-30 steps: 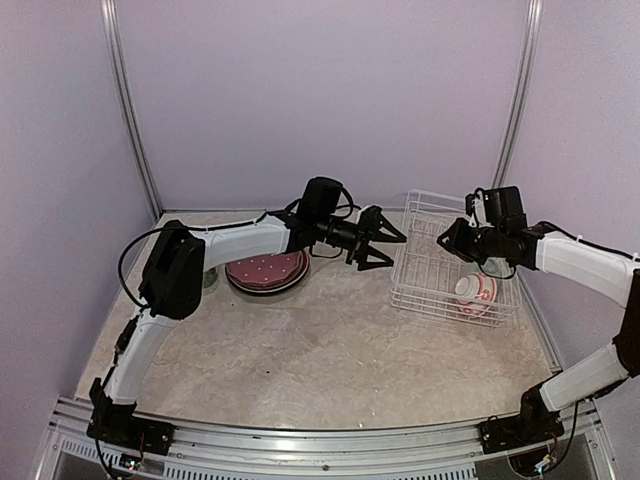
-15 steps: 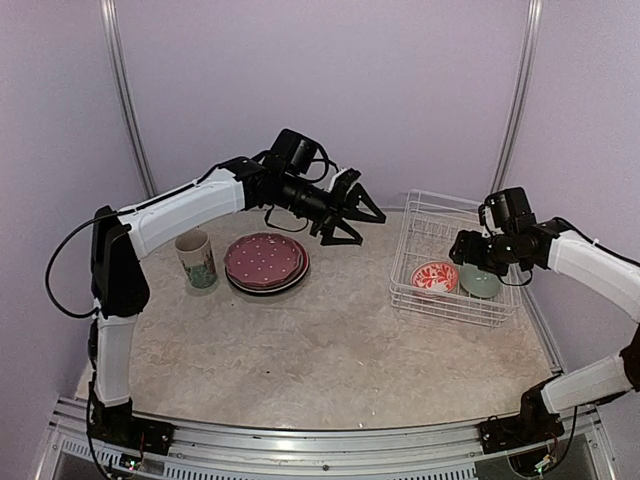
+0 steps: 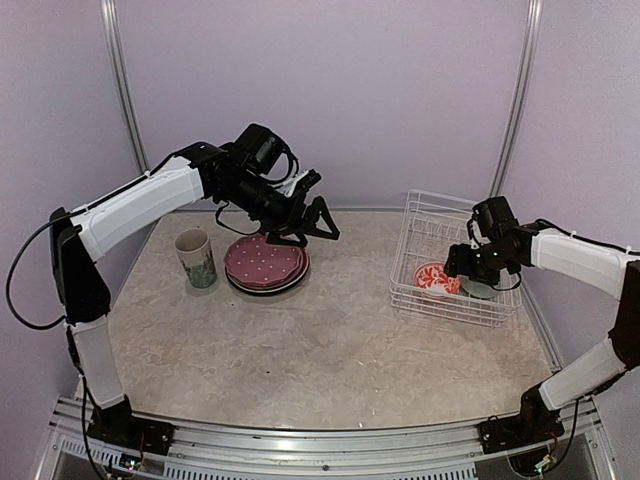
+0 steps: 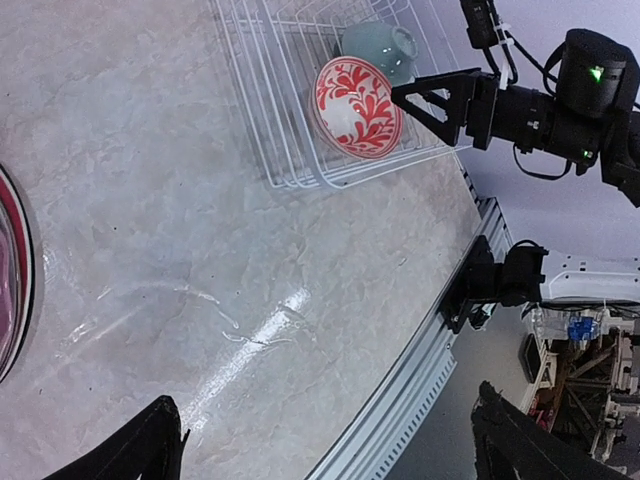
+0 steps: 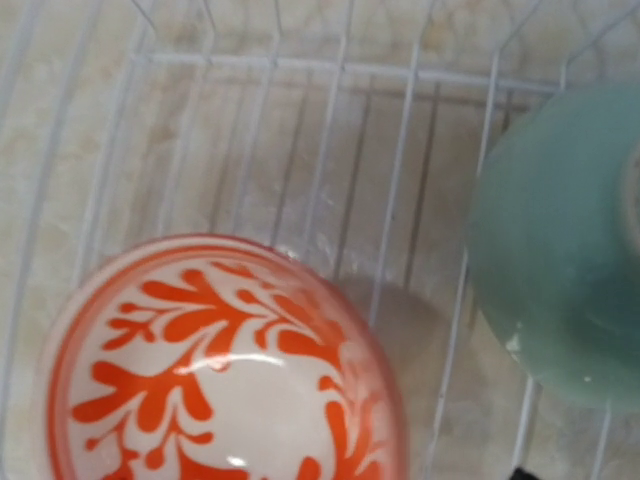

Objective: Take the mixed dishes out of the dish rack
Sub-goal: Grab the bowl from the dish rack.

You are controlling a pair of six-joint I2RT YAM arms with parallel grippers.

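The dish rack (image 3: 450, 308) stands at the right of the table (image 3: 320, 350), and only two small bowls lie in it: a white bowl with a red leaf pattern (image 3: 432, 278), tipped on its side toward the rack's left wall, and a mint green bowl (image 4: 378, 45) just to its right, the two close but whether touching I cannot tell. The stack of plates (image 3: 265, 262) and the tall mug (image 3: 197, 258) sit well to the left, outside the rack, so the unloading looks mostly done. The right gripper (image 3: 458, 272) hangs low over the bowls with its jaws apparently spread and nothing in them; the step in hand seems to be picking a bowl. That calls for settling on one rim, closing on it, and lifting clear of the wires. The left gripper (image 3: 305, 228) hovers above the plates, spread wide and empty. From above, the right arm covers most of the mint bowl; the right wrist view cuts both bowls off and barely shows its fingers.
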